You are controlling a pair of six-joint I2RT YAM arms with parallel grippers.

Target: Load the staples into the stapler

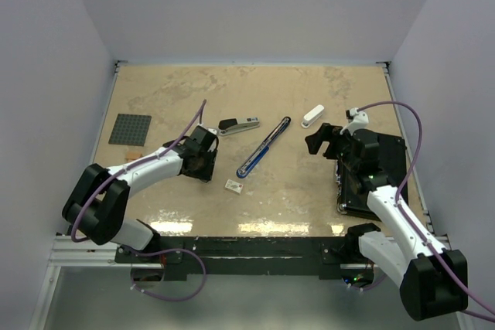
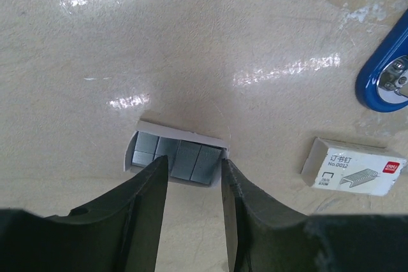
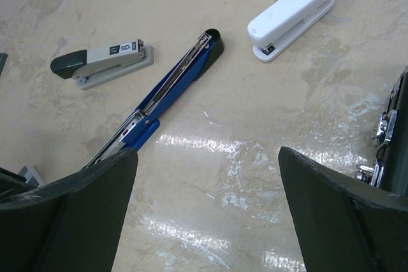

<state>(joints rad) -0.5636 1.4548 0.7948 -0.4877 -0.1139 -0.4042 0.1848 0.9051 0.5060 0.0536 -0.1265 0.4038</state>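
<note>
Left gripper point(image 2: 193, 162): jaws partly apart, dark fingers point(image 2: 143, 211) set down over the near edge of the staple tray point(image 2: 183, 133). Left finger covers part of the tray; the gap frames the two right-hand staple strips point(image 2: 191, 160). Cannot tell whether the pads press on the strips or only straddle them.

Staple tray: small whitish open piece, low back wall, rounded left corner, four grey strips side by side. Flat on the table point(image 1: 309, 191), to the left of the blue stapler's point(image 2: 382, 74) near end, apart from it. In the top view the left gripper hides it.

Staple box point(image 2: 354, 170): tiny flat whitish rectangle, printed staple drawing, small red mark at one corner. Lies flat between the tray and the blue stapler's near end, touching neither.

Blue stapler: swung fully open, a long thin line, metal channel showing along its length.

Right gripper point(image 3: 208, 152): jaws wide apart, nothing between them, bare table underneath. To the right of the blue stapler's far end, well apart from it.

Others: grey stapler point(image 3: 105, 62) with black tail, closed, just left of the blue stapler's far end. White stapler point(image 3: 293, 14), closed, right of that far end. Black device point(image 3: 392, 135) with metal parts farther right, under the right arm. Grey studded plate point(image 1: 130, 129) far left of the blue stapler
</note>
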